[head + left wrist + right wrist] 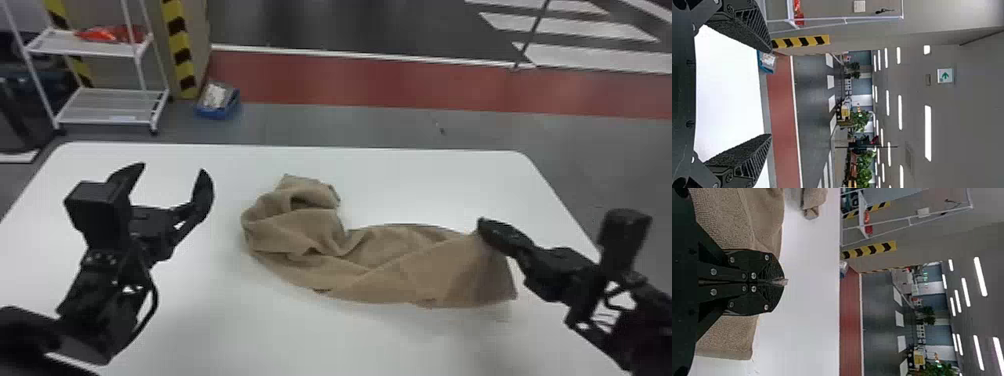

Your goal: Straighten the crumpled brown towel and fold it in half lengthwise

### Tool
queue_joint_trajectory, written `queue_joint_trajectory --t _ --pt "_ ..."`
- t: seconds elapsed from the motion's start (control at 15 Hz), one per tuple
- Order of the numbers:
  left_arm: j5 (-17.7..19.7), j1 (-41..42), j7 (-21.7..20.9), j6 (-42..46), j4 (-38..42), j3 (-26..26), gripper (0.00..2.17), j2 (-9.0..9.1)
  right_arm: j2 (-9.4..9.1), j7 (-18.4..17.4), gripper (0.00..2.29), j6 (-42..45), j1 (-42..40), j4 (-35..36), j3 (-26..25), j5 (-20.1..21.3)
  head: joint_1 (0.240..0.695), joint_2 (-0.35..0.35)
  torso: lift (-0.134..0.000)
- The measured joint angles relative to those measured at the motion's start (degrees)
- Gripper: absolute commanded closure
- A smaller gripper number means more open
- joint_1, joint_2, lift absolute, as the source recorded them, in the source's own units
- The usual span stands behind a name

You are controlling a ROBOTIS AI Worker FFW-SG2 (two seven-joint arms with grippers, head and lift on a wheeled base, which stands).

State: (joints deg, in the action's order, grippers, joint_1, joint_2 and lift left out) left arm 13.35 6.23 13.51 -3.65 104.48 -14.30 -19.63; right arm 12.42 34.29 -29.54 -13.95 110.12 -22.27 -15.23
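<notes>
Currently the brown towel (400,270) stretches from the centre of the head view towards its right side, its far part bunched into a hooked heap. The right pincer (481,223), right of centre, is clamped on a small bit of its edge; the left pincer (172,170), at the left of the frame, is spread wide and holds nothing. With so little cloth pinched, a brisk pull could make it slip free. Dragging from one end only would probably slide the whole heap across the bench (210,320), or tighten its creases, leaving no straight edge to fold along.
</notes>
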Motion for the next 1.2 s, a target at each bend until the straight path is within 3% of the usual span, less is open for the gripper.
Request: queue_joint_trajectory --t 0.13,0.27,0.4,0.6,0.87,1.2 --pt "0.01 -0.47 -0.19 0.00 -0.64 -0.32 0.14 0.03 -0.35 2.63 1.21 3.82 -2.57 0.50 -5.63 -7.43 0.695 -0.164 -0.123" --pt "0.04 -1.22 -0.55 0.00 -1.40 -0.87 0.14 -0.01 -2.22 7.67 1.21 7.47 -5.00 -1.28 -11.35 -12.04 0.695 -0.214 -0.123" --pt "0.15 -1.89 -0.95 -0.10 -2.00 -1.29 0.14 -0.08 -4.13 9.56 1.21 11.63 -6.44 -5.59 -16.46 -14.36 0.695 -0.261 -0.123" --pt "0.22 -2.83 -1.38 -0.82 -2.34 -2.34 0.14 -0.27 -3.34 6.11 1.21 17.88 -6.53 -13.79 -18.74 -12.73 0.695 -0.350 -0.123" --pt "0.37 -3.40 -2.55 -3.75 -2.07 -4.12 0.14 -0.20 -2.73 1.73 1.21 18.55 -5.28 -15.25 -16.57 -8.26 0.695 -0.350 -0.123" --pt "8.63 -2.68 -8.07 -10.05 -0.17 -4.24 0.27 -1.07 -2.95 1.21 1.21 19.63 -4.92 -14.99 -14.49 -5.63 0.695 -0.350 -0.123"
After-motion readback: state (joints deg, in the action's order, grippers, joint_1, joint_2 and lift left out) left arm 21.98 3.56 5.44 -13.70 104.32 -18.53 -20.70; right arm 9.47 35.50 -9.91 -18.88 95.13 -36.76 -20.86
